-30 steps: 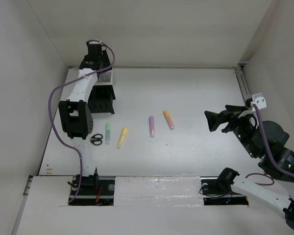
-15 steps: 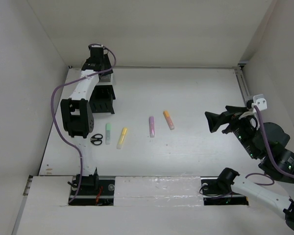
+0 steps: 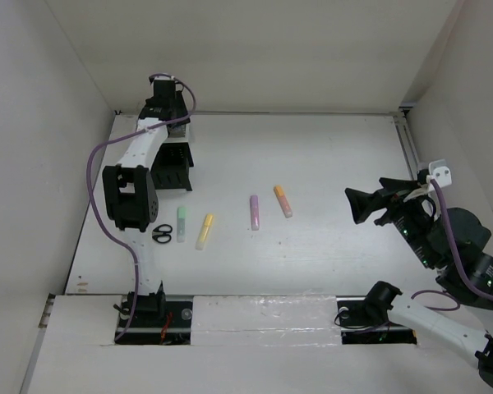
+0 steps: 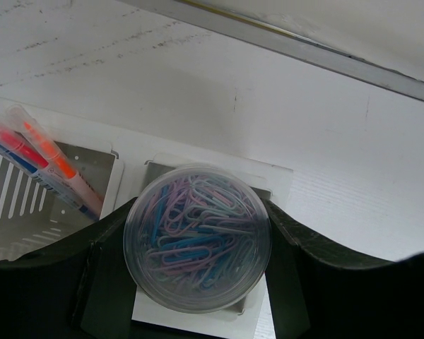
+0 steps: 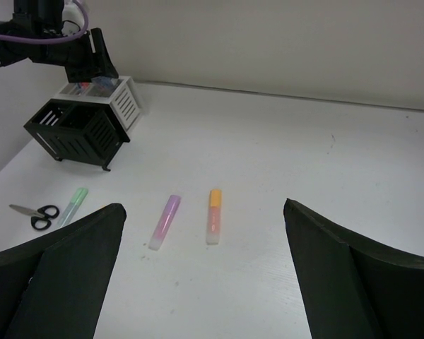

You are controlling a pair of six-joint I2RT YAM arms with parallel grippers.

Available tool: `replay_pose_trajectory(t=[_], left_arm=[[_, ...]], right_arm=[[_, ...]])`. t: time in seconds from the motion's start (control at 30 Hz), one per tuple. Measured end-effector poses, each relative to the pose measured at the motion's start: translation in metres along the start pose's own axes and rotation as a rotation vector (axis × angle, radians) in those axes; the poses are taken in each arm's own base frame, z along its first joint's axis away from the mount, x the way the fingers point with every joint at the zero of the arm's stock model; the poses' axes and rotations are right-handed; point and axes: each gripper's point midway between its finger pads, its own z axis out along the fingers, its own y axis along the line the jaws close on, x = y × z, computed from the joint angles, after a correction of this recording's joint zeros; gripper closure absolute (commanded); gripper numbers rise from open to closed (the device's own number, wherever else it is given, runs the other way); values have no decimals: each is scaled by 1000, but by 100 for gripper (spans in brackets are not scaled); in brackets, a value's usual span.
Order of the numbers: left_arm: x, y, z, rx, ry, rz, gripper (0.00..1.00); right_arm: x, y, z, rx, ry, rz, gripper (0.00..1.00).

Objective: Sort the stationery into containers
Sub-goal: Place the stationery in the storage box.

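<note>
My left gripper point(image 4: 198, 263) is shut on a round clear tub of coloured paper clips point(image 4: 196, 236), held just above the right compartment of the white organiser point(image 4: 219, 159). The other compartment holds red, orange and blue pens point(image 4: 46, 159). In the top view the left gripper point(image 3: 168, 111) is at the back left, over the white organiser point(image 3: 179, 129), with the black organiser point(image 3: 171, 167) in front of it. Scissors point(image 3: 162, 234) and green point(image 3: 181, 222), yellow point(image 3: 205, 231), purple point(image 3: 254, 212) and orange point(image 3: 283, 201) markers lie on the table. My right gripper point(image 3: 357, 203) is open and empty, to their right.
White walls close the table at the left, back and right. In the right wrist view the purple marker point(image 5: 164, 222) and orange marker point(image 5: 213, 216) lie ahead between the open fingers, and the scissors point(image 5: 35, 214) lie far left.
My left gripper has come down slightly over the white organiser. My right arm has barely moved. The items on the table have not moved.
</note>
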Motion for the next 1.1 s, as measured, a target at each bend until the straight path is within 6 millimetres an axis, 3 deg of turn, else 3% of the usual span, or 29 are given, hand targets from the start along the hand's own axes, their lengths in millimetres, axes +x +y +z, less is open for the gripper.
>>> replay_pose_trajectory(t=[0.57,0.93,1.1], left_arm=[[19,2,-8,-29,42,24,100],[20,3,-12,-36,47,23,39],[19,3,-13,-40,45,18,22]], right_arm=[[-5,3,-9,-36,-25,24,0],[-9,3,-14,-47,-39,32,0],[-8,3,-14,-49,-38,32,0]])
